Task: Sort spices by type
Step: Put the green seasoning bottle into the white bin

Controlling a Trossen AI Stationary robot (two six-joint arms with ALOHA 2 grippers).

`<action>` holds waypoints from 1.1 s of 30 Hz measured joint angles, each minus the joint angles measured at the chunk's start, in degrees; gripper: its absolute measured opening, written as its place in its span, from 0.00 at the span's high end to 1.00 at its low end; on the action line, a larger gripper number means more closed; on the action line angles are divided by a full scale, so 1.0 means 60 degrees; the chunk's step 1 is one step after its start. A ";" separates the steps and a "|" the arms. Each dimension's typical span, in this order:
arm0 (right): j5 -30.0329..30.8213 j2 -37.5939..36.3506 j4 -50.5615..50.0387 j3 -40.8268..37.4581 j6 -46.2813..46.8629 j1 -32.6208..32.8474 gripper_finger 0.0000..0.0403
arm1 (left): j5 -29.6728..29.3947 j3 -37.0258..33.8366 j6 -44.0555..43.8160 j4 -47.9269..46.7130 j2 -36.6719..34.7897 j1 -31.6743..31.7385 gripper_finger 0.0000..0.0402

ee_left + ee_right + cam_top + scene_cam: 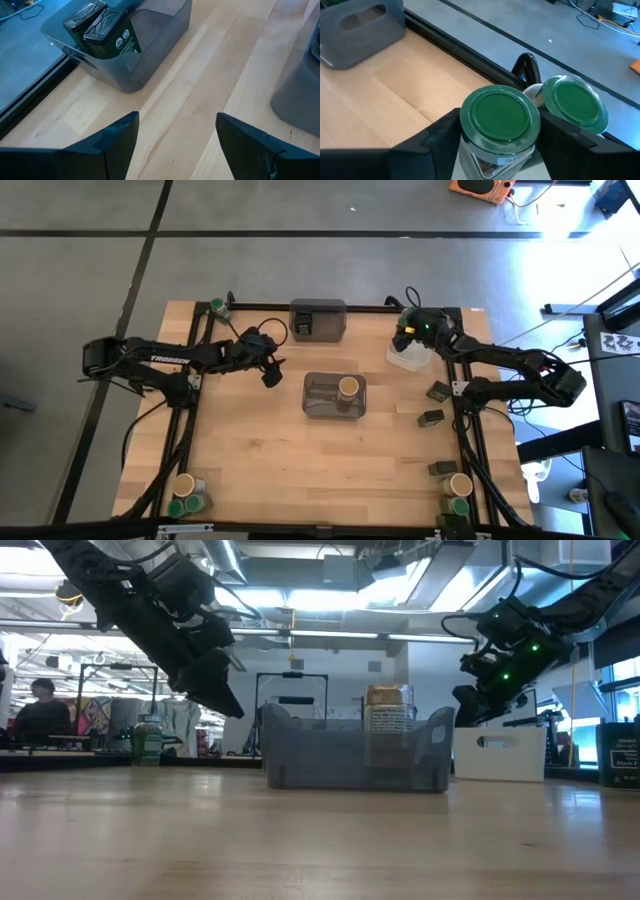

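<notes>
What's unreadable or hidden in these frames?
- White tray: high view, contents covered by right gripper.
- Green-lidded jar: right wrist view, label mostly hidden by the lid and gripper finger.
- Dark tins: left wrist view, label print too small.
- Tan-lidded jar: low view, base blurred behind the grey bin.

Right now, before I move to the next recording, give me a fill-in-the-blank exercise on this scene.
The jar in the centre grey bin has a ___ lid.
The two jars seen by the right wrist camera have ___ lids.
The far grey bin holds two dark ___.
The left gripper has its jaws ___, holding nothing.
Missing: tan; green; tins; open.
</notes>
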 joint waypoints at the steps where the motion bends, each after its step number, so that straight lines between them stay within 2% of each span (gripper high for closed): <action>1: 0.0030 -0.0003 -0.0063 0.0004 -0.0004 0.0000 0.38 | -0.0001 0.0000 0.0000 -0.0004 0.0000 0.0000 0.35; 9: 0.0338 0.0010 -0.1021 0.0305 -0.0043 0.0004 0.29 | -0.0001 0.0000 0.0000 -0.0001 0.0000 0.0000 0.35; 14: 0.0437 -0.0145 -0.2651 0.1215 -0.0040 0.0010 0.26 | 0.0000 0.0000 0.0000 0.0006 0.0000 0.0000 0.35; 21: -0.0113 -0.0467 -0.4569 0.2636 -0.0074 0.0011 0.26 | -0.0002 0.0000 0.0192 0.0011 0.0000 0.0000 0.35; 25: -0.1138 -0.0691 -0.4533 0.2998 -0.0073 0.0011 0.26 | -0.0002 0.0000 0.0173 0.0034 0.0000 0.0024 0.35; 33: -0.3810 -0.0725 -0.2549 0.2998 -0.0073 0.0093 0.26 | 0.0000 0.0000 0.0660 0.0883 0.0000 0.0164 0.35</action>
